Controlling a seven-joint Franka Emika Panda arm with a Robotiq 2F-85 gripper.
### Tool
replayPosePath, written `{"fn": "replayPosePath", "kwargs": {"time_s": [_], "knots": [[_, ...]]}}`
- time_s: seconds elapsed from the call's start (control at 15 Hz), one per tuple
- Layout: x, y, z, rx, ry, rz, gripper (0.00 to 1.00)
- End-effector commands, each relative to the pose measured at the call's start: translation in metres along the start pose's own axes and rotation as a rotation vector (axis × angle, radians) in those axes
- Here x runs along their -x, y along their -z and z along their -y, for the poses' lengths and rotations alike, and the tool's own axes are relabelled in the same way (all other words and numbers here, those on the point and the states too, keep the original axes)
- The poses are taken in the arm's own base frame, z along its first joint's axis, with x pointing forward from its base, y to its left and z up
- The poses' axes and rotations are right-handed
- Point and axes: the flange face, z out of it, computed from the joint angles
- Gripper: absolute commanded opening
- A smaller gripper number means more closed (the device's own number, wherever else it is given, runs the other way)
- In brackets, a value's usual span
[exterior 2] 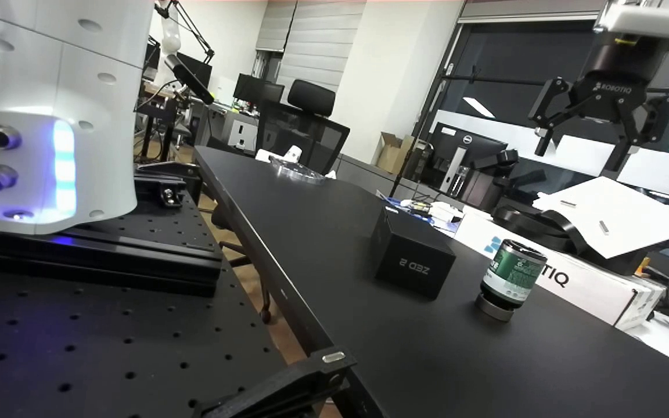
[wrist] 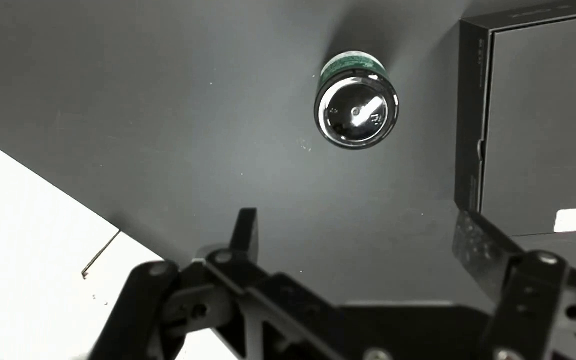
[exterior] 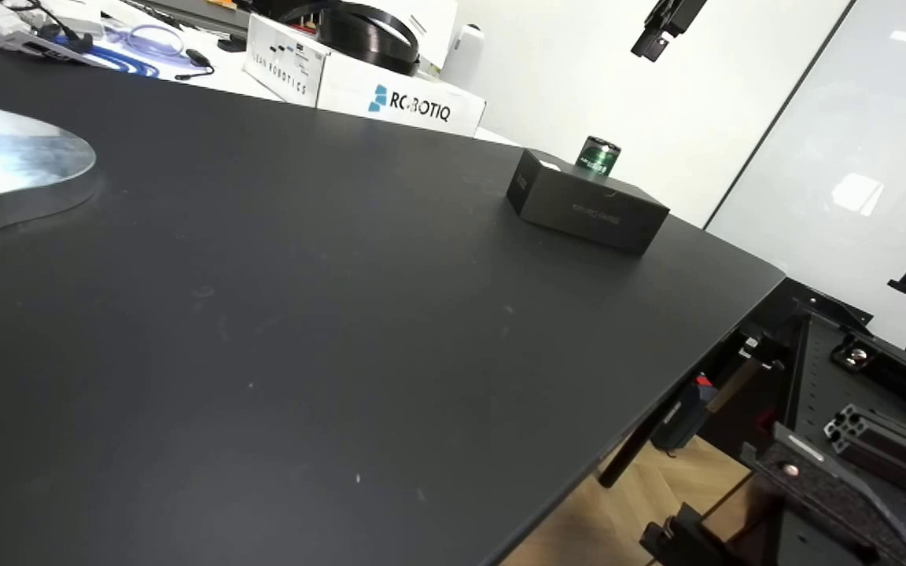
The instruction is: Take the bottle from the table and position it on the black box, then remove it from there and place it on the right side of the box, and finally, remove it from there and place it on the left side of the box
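Observation:
The bottle [exterior 2: 513, 276] with its green label stands on the black table [exterior 2: 456, 360], apart from the black box [exterior 2: 413, 255]. Its narrower grey end is down and its glossy dark end faces up in the wrist view [wrist: 357, 107]. In an exterior view the bottle [exterior: 598, 157] is partly hidden behind the box [exterior: 591, 206]. The box lies to the right of the bottle in the wrist view [wrist: 543, 125], with nothing on it but a small white label. My gripper [exterior 2: 578, 158] is open and empty, high above the table; its fingers [wrist: 355, 225] are spread in the wrist view.
A white box with black lettering [exterior: 402, 98] stands behind the table, with a black ring-shaped item [exterior: 366, 39] on it. A clear, shiny plate [exterior: 12, 157] lies at the table's far end. Cables [exterior: 146, 47] lie on the white surface behind.

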Motion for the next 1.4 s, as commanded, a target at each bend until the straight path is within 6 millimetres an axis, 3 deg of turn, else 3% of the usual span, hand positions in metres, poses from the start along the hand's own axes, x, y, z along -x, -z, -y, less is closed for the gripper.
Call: {"fn": "replayPosePath", "kwargs": {"time_s": [0.0, 0.2, 0.8, 1.0, 1.33], "knots": [[0.002, 0.015, 0.009, 0.009, -0.024, 0.013, 1.00], [0.004, -0.004, 0.009, 0.001, -0.032, 0.020, 1.00], [0.014, -0.107, 0.010, -0.052, -0.047, 0.091, 1.00], [0.015, -0.127, 0.011, -0.060, -0.042, 0.100, 1.00], [0.014, -0.143, 0.010, -0.063, -0.033, 0.104, 1.00]]}}
